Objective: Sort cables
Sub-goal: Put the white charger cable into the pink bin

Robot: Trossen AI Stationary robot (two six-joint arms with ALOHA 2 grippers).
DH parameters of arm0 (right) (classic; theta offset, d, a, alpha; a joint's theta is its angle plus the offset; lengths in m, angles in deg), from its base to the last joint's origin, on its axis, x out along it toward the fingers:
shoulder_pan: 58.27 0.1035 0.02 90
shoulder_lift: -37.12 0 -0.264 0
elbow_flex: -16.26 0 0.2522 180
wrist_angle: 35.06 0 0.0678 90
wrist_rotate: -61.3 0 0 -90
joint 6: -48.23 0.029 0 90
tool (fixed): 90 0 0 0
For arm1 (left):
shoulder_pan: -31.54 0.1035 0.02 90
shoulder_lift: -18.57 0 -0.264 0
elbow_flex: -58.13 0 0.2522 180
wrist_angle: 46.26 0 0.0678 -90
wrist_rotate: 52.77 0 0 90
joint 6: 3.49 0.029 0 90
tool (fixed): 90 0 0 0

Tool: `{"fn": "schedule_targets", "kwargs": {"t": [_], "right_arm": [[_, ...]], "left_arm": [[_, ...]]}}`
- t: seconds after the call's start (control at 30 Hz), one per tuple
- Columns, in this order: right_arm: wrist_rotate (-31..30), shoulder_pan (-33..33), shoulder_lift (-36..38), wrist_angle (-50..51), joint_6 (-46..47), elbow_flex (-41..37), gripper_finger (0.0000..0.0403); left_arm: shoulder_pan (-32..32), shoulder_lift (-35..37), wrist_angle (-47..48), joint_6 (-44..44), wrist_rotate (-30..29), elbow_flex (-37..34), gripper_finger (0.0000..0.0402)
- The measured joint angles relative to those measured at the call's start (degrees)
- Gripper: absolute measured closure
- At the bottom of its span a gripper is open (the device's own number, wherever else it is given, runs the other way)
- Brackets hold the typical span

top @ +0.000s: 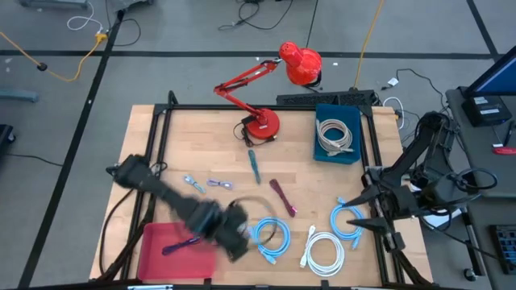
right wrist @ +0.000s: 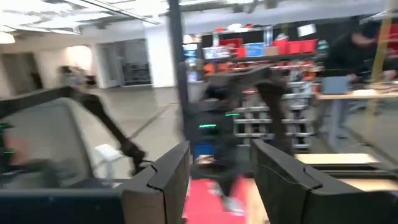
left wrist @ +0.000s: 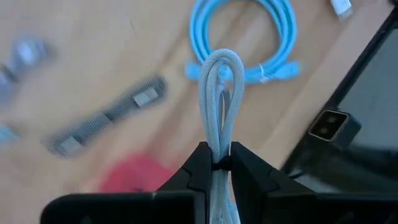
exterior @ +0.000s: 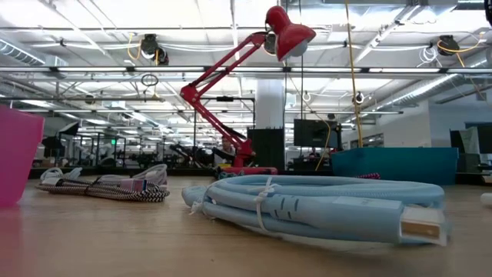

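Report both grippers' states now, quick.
Left gripper: closed on a looped grey cable, near the red bin.
Right gripper: open, holding nothing, at the table's right edge.

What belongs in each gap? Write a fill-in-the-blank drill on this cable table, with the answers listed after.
1. The left fingers are ____ on a folded grey cable.
2. The right fingers stand ____, with nothing between them.
3. The beige coil lies ____ the blue bin.
4. The desk lamp is coloured ____.

Missing words: shut; open; inside; red.
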State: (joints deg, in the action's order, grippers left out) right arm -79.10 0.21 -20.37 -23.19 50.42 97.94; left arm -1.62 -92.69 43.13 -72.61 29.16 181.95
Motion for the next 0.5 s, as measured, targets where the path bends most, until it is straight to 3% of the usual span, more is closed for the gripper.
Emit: {"fn": "schedule_targets", "kwargs": {"t": [0.13, 0.33, 0.5], "right_arm": [[-4.16, -0.08, 0.02, -0.02, -2.85, 0.0, 0.0243], [-5.13, -2.37, 0.15, 0.02, -2.36, 0.0, 0.0243], [-5.06, -3.32, 0.17, 0.03, -1.38, 0.0, 0.0243]], "left_arm": [[-8.08, -0.34, -3.09, -14.83, -3.37, -8.23, 0.0364], [-15.04, -0.21, -5.85, -23.11, 8.02, -19.04, 0.0364], [-20.3, -0.2, -11.38, -28.46, 11.6, -25.41, 0.0364]]}}
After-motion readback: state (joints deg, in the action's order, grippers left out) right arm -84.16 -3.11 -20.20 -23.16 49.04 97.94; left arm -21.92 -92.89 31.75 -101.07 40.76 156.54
